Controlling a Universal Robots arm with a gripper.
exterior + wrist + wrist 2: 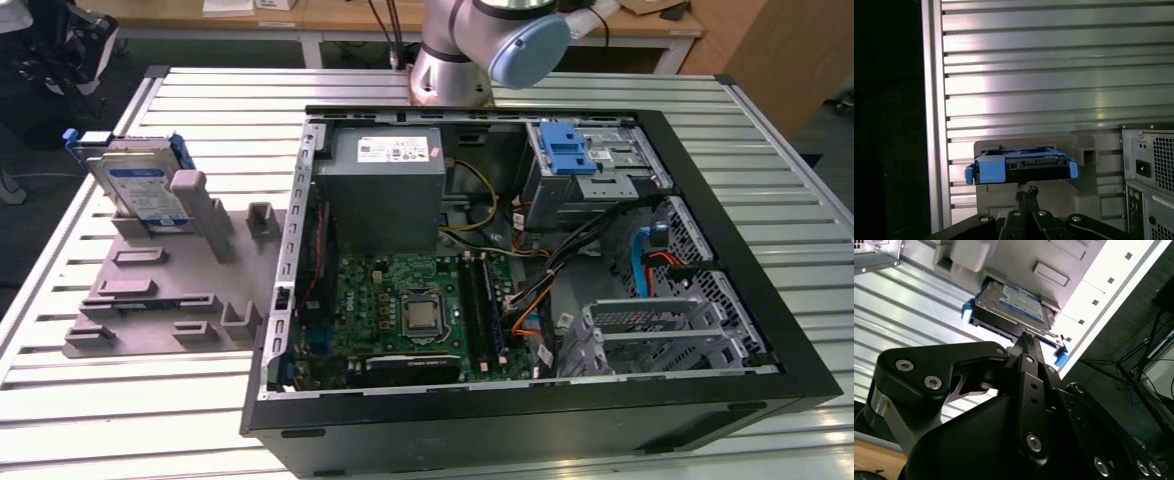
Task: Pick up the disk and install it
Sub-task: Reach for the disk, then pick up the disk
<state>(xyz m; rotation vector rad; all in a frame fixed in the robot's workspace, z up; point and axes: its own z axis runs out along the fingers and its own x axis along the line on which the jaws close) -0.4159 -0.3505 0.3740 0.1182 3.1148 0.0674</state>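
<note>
The disk (140, 185) is a silver drive with a white-and-blue label in a blue carrier. It stands on edge in a slot of the grey fixture (160, 290), at the exterior view's left. Both wrist views look down on it: its label face (1011, 305) in the second, its blue carrier edge (1021, 165) in the first. My gripper (1026, 191) points at the disk from a distance, its two fingers pressed together with nothing between them. In the second wrist view the gripper (1025, 337) lines up with the disk's near edge.
The open computer case (747, 290) lies on the slatted metal table (200, 410). Inside it are a grey power-supply box (387, 185), a green motherboard (414, 310) and a drive bay with a blue latch (574, 150). The arm's base (454, 60) stands behind the case.
</note>
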